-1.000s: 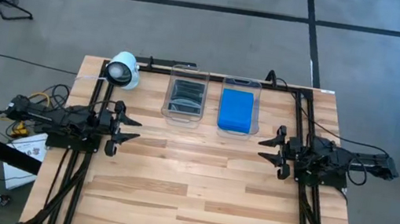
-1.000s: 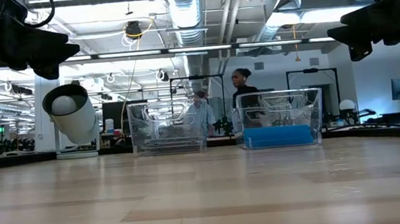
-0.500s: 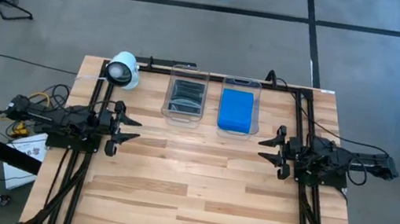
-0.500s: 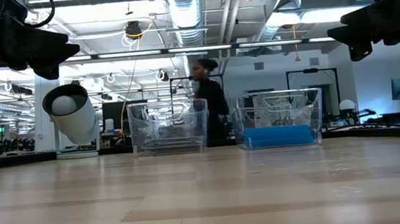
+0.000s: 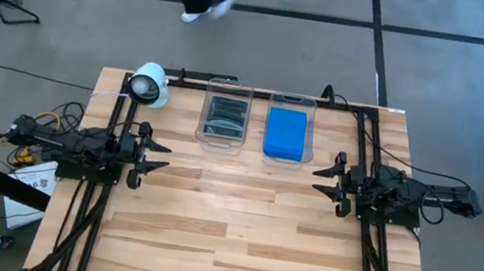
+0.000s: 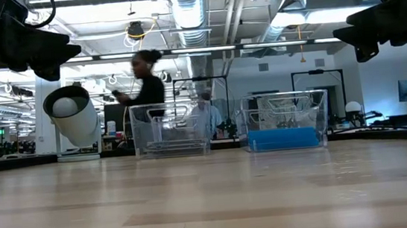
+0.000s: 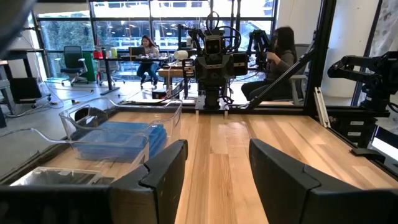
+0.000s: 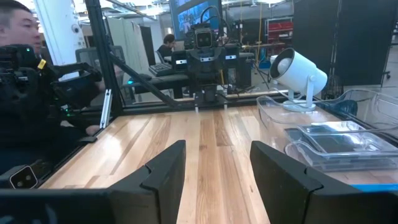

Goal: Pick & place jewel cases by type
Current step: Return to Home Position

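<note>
jewel cases [image 5: 285, 133] in tubs [image 5: 221, 146] | left hand [image 5: 165, 158] released, level, left edge | right hand [image 5: 316, 180] released, right edge

The left hand [image 7: 216, 152] is hovering over the wooden surface [image 7: 280, 134].
Its two dark fingers [image 7: 155, 177] are standing apart, gripping nothing; blue cases [image 7: 118, 138] are lying in a clear tub [image 7: 124, 107] nearby.

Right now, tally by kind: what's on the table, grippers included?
Clear bins: 2, left bin, right bin
Black jewel case stack: 1
Blue jewel case stack: 1
White lamp: 1
Open grippers: 2, left gripper, right gripper
Total: 7
Stack depths unreadable.
</note>
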You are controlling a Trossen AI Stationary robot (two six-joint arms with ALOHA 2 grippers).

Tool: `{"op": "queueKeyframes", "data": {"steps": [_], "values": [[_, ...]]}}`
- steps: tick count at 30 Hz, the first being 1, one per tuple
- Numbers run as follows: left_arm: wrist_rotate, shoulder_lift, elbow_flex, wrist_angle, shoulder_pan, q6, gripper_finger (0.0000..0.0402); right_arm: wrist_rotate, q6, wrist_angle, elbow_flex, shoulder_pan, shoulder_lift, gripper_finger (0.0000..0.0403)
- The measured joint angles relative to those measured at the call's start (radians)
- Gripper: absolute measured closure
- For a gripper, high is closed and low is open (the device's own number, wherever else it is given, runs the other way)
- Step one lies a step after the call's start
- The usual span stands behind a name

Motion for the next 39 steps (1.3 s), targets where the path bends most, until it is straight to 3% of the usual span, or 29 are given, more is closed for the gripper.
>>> {"op": "queueKeyframes", "data": {"steps": [39], "values": [[0.0, 0.035, 0.0, 0.0, 0.0, 0.0, 0.0228, 0.0, 0.0, 0.0, 0.0, 0.0, 0.0, 0.023]]}}
